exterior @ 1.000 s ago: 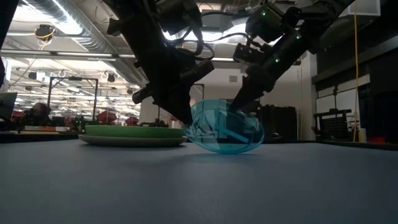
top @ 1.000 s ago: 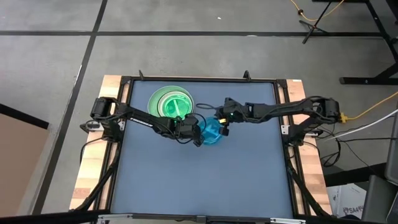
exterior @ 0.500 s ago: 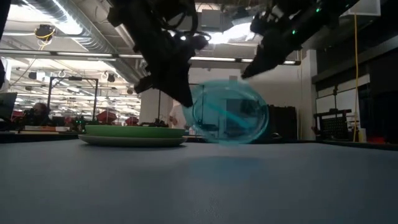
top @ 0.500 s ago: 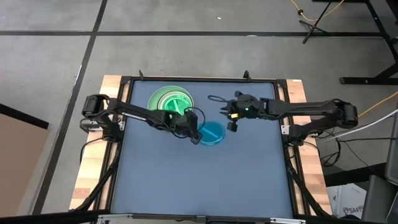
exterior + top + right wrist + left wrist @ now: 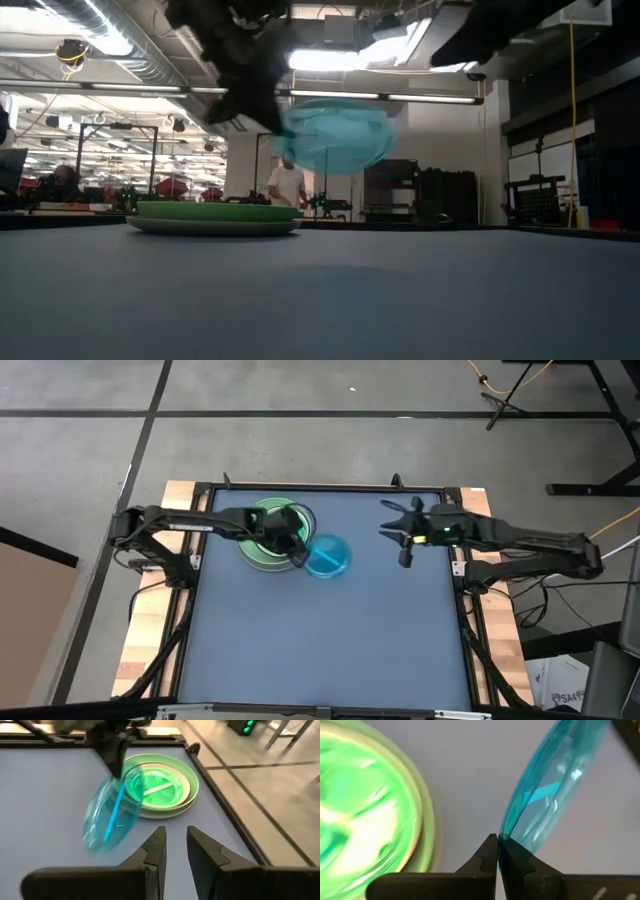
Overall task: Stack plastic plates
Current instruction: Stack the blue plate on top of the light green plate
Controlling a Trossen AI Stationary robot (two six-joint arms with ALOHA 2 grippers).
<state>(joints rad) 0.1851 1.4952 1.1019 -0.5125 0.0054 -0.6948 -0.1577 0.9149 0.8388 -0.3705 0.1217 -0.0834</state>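
Observation:
A small translucent cyan plate (image 5: 328, 557) hangs tilted in the air beside my left gripper (image 5: 297, 552), which is shut on it; the low view shows the plate (image 5: 335, 135) well above the table. To its left, a stack of plates (image 5: 272, 530) rests flat on the blue table, with a large pale grey plate at the bottom, a large light green one on it and translucent green on top (image 5: 159, 787). My right gripper (image 5: 175, 845) is open and stands off to the right (image 5: 395, 536), touching nothing. My left gripper pinches the cyan plate's rim (image 5: 504, 834) between its two fingers (image 5: 487, 851), on the edge nearest the stack. The fingers come from the table's left side, slanting down. The plate is lifted clear, tilted on edge, and juts out beyond the fingertips toward the right.
The blue table top (image 5: 330, 640) has a raised black frame (image 5: 455, 560) around it. The near half shows only bare mat. Beyond the far edge, the low view shows a room with a person (image 5: 288, 185) standing far behind.
My left gripper has raised the cyan plate from the table, where its lower rim rested, and carried it up and toward the far-left, closer to the stack. My right gripper has left the plate's rim, risen and drawn back toward the table's right edge.

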